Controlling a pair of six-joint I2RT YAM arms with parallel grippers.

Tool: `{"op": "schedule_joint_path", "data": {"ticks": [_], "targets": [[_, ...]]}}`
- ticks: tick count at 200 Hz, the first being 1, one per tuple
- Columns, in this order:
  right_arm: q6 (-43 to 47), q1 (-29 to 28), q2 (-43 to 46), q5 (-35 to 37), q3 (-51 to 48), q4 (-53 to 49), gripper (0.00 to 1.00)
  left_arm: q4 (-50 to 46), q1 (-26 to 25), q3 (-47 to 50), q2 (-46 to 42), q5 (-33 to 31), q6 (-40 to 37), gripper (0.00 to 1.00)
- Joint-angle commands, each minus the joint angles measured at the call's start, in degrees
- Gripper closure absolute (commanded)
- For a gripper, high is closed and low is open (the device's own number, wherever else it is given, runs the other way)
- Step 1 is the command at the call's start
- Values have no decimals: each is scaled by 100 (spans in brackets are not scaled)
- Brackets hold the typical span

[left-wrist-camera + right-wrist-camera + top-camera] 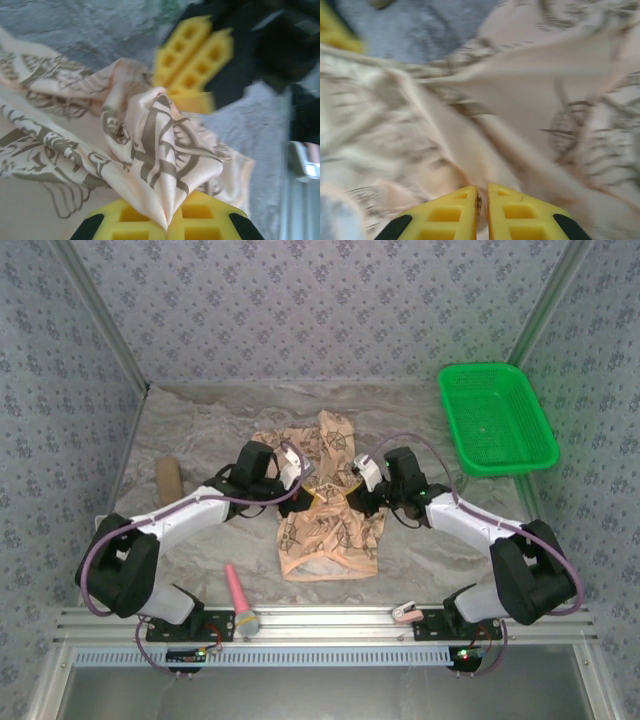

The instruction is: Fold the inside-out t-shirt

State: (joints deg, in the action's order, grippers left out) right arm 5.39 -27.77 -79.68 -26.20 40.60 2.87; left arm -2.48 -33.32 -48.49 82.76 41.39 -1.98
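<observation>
The inside-out t-shirt (330, 532) lies crumpled in the middle of the table, peach-tan with dark compass prints. Both grippers meet over its upper middle. My left gripper (308, 492) is shut on a raised fold of the cloth; in the left wrist view the fabric (160, 145) runs down into the seam between the yellow fingers of that gripper (167, 227). My right gripper (352, 490) faces it from the right. In the right wrist view its jaws (481, 200) stand a sliver apart with no t-shirt cloth (470, 150) pinched between them. The view is blurred.
A green plastic basket (495, 418) sits at the back right. A tan block (169, 478) lies at the left, a pink-handled tool (238, 592) near the front rail, and a small pale object (405, 612) by the right base.
</observation>
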Motion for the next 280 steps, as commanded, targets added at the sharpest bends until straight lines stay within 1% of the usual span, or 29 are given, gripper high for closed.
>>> {"op": "schedule_joint_path", "data": {"ticks": [1,14,35,47,71,88,97,109,112,118,132,152,164,190,203,221,235,250,258,267,280], "targets": [[17,-29,-47,1207,-352,914,82,-344,-15,-214,25,1317,229,100],[-79,-54,-138,1470,-386,1259,78,-239,-9,-156,51,1447,409,100],[76,-202,-11,1593,-447,1400,75,-25,27,-16,98,1295,650,99],[144,-316,293,1825,-604,1383,72,-7,100,-49,213,1173,910,99],[133,-367,1251,2343,-1067,1272,66,271,272,-99,548,1264,1480,98],[399,-341,1975,2120,-1451,1271,63,301,291,-149,700,1258,1499,98],[629,-341,2297,1723,-1591,1197,61,284,309,-174,753,1273,1506,98],[1377,-425,2653,1081,-1757,1018,60,252,317,-224,810,1306,1514,98],[1582,-483,2714,1000,-1800,982,58,229,319,-241,818,1321,1504,98],[1936,-595,2788,933,-1902,949,51,189,328,-275,837,1385,1475,98],[2528,-703,2743,658,-1943,828,48,186,332,-301,894,1494,1446,97],[2547,-725,2358,324,-1715,926,47,175,330,-283,975,1645,1450,97],[2601,-780,2063,389,-1631,1138,47,193,326,-284,1010,1729,1500,96],[2619,-781,1385,643,-1723,2106,46,249,330,-277,1084,1895,1578,95],[2550,-796,1042,871,-1706,2638,50,187,328,-310,1132,1917,1560,94],[2533,-865,770,801,-1555,2947,57,210,328,-302,1163,1895,1608,93],[2634,-876,702,606,-1443,2827,70,240,333,-285,1196,1897,1595,92],[2746,-866,678,554,-1430,2685,92,248,348,-343,1274,1893,1595,90],[2731,-844,717,534,-1464,2684,100,248,369,-381,1315,1892,1628,88],[2684,-814,860,409,-1485,2578,100,234,399,-407,1330,1763,1656,85],[2609,-729,1144,78,-1417,2204,100,81,453,-423,1337,1289,1620,82]]}}
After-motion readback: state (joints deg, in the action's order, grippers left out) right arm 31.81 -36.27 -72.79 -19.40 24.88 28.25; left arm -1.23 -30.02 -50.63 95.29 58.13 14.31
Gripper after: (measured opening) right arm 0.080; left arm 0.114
